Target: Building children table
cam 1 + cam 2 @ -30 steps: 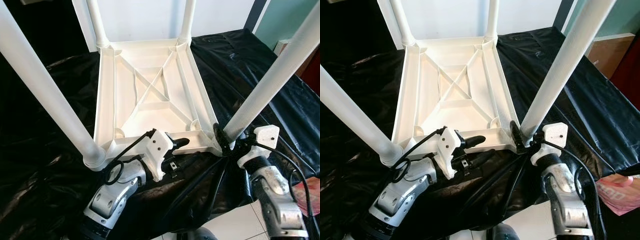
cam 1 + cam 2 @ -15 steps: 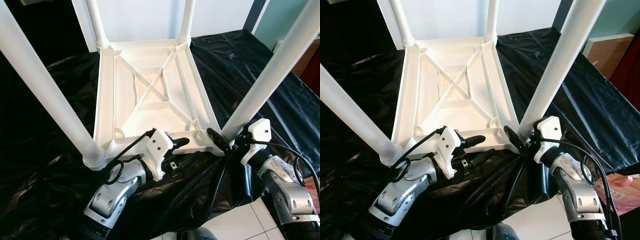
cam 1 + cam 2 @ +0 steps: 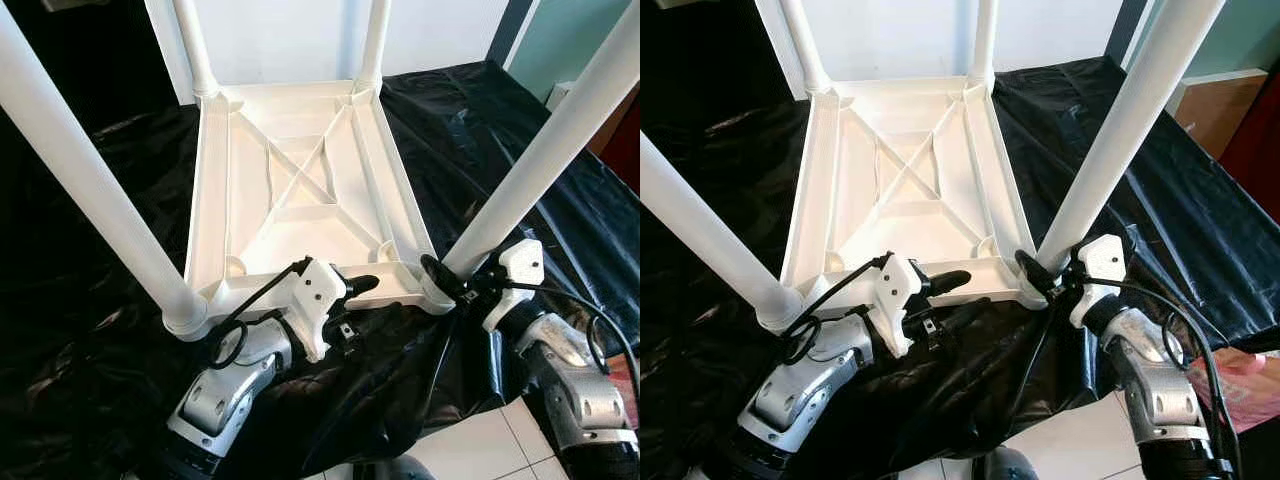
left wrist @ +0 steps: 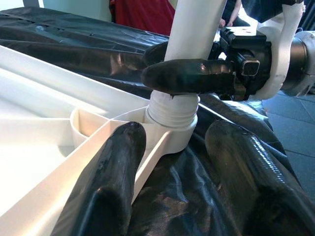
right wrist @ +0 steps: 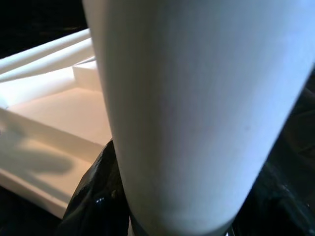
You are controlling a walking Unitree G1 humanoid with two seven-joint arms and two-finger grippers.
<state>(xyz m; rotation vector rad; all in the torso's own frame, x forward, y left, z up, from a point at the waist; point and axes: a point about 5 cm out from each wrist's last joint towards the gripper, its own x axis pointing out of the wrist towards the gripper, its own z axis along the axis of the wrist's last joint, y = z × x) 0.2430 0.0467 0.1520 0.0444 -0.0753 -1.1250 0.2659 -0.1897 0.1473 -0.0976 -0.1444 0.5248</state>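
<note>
White children's table [image 3: 300,180] lies upside down on black plastic sheet [image 3: 90,330], four legs pointing up. Left pincer [image 3: 352,300] at the near rim, fingers spread, one finger [image 4: 106,191] over the rim, gripping nothing. Near right leg [image 3: 545,160] seated in its corner socket. Right pincer [image 3: 447,285] clenched around that leg's base.

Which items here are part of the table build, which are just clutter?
Job:
- upturned white tabletop
- near-right table leg, right pincer clamped round its base
- the other three legs, already in their sockets
- left pincer, open at the tabletop's near edge

Lying about:
- black plastic sheet
- pink item at the right edge
</note>
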